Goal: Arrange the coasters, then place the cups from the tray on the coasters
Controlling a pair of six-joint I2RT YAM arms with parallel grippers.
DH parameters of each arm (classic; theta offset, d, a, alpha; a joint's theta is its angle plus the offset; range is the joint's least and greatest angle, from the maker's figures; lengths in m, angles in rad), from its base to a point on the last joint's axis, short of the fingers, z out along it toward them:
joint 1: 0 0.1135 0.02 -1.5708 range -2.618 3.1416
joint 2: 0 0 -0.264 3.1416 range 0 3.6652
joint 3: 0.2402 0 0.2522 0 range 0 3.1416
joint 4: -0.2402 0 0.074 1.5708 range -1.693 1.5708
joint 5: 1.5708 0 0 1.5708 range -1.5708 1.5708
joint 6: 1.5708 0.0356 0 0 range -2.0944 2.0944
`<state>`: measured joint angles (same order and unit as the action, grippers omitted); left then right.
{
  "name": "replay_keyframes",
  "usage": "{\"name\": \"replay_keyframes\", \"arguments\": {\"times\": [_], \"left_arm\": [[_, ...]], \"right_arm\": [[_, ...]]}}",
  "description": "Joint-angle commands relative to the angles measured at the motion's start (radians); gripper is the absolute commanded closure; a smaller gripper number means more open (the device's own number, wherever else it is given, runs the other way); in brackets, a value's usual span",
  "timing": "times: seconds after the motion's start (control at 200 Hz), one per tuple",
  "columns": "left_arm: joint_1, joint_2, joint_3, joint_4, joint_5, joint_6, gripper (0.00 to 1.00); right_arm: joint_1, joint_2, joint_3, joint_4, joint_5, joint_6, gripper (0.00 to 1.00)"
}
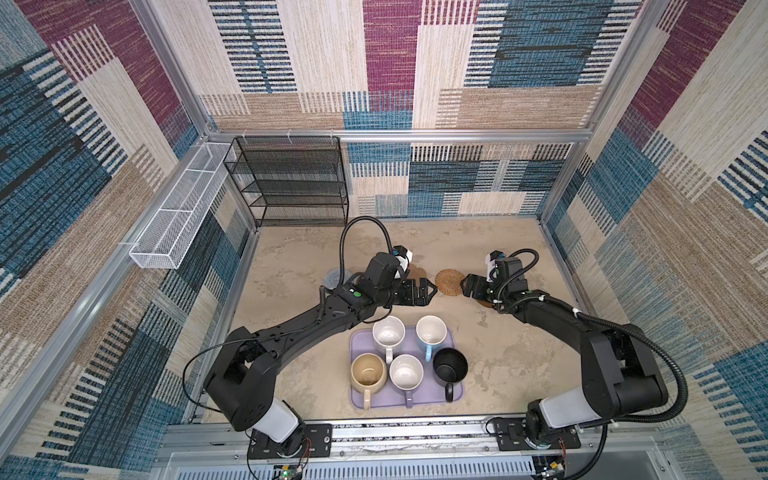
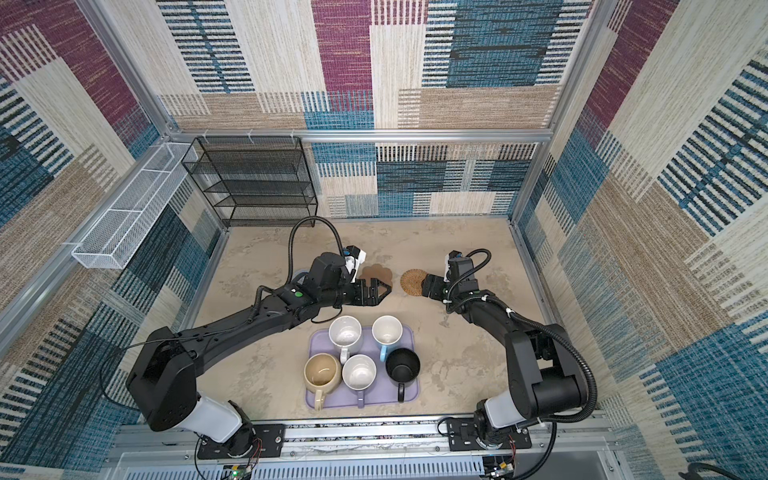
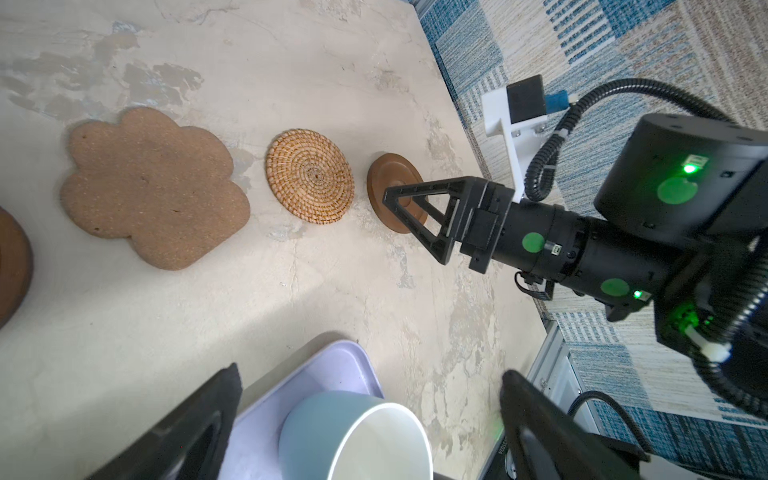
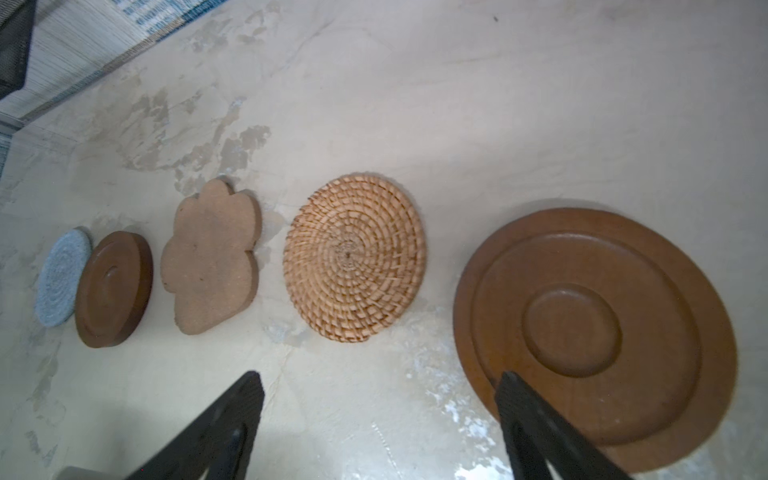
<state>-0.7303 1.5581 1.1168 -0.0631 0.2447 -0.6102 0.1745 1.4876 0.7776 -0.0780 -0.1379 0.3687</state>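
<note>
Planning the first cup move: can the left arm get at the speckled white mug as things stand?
Probably yes. The left gripper hangs open and empty beyond the tray; the speckled white mug stands in the row facing it, nothing between.

Five cups on lavender tray, nr front. L gripper just beside paw coaster; R gripper overlaps rattan coaster rim.

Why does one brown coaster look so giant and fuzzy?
In the right wrist view, the brown coaster lies closest to the lens, so it looks huge and soft-edged; in the left wrist view, the same coaster is farther off, looking small and crisper.
</note>
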Motion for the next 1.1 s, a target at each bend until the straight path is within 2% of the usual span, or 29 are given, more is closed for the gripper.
{"name": "replay_keyframes", "arguments": {"times": [0.0, 0.185, 0.29, 0.586, 0.947, 1.097], "left_arm": [[-0.003, 0.018, 0.017, 0.026, 0.013, -0.005, 0.0], [-0.002, 0.05, 0.043, 0.025, 0.008, 0.001, 0.0], [-0.003, 0.065, 0.053, 0.023, 0.006, 0.003, 0.0], [-0.003, 0.103, 0.069, 0.029, 0.001, -0.002, 0.0], [-0.003, 0.122, 0.082, 0.033, -0.007, 0.001, 0.0], [-0.003, 0.121, 0.097, -0.003, -0.048, 0.019, 0.0]], "right_arm": [[-0.013, 0.019, -0.005, 0.016, 0.046, -0.011, 0.12], [-0.04, 0.079, 0.016, -0.006, 0.101, -0.025, 0.22], [-0.043, 0.104, 0.029, -0.017, 0.137, -0.034, 0.23], [-0.043, 0.165, 0.06, 0.006, 0.1, -0.04, 0.39], [-0.042, 0.238, 0.099, 0.012, 0.115, -0.042, 0.48], [-0.043, 0.283, 0.133, 0.009, 0.107, -0.042, 0.51]]}}
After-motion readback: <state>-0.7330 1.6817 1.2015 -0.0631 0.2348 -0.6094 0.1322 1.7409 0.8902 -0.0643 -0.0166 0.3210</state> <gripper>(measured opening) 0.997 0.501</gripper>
